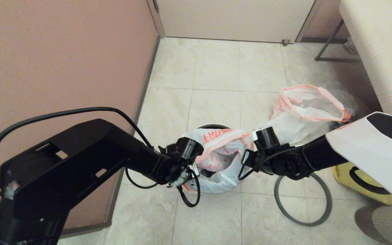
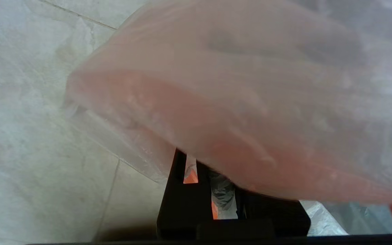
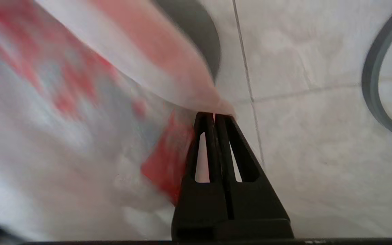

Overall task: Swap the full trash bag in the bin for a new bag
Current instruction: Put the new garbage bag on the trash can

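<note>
- Head view: the bin (image 1: 213,127) stands on the tiled floor (image 1: 216,75) near the skirting of the pink wall (image 1: 63,54), almost hidden by the new bag (image 1: 221,160) spread over its mouth. The left gripper (image 1: 185,172) and right gripper (image 1: 247,161) hold opposite sides of the bag's pink-red rim. The full trash bag (image 1: 305,109) lies on the floor beyond the right arm, apart from the bin; the grey hoop (image 1: 303,200) lies flat on the floor under that arm, beside a yellow bag (image 1: 359,183).
- Left wrist view: the left gripper (image 2: 204,177) has its fingers nearly together, pinching a fold of the new bag (image 2: 250,102), whose film billows over the fingers.
- Right wrist view: the right gripper (image 3: 214,117) has its fingers pressed together on the rim of the new bag (image 3: 80,102); the dark rim of the bin (image 3: 196,30) and an arc of the grey hoop (image 3: 374,92) show behind.
- Step in hand, as judged: lining the bin, with the old bag already out. The next move calls for drawing the rim outward and down over the bin's edge on both sides, evenly, since the thin film may slip or tear; the hoop then has to be fetched and seated on the rim.
</note>
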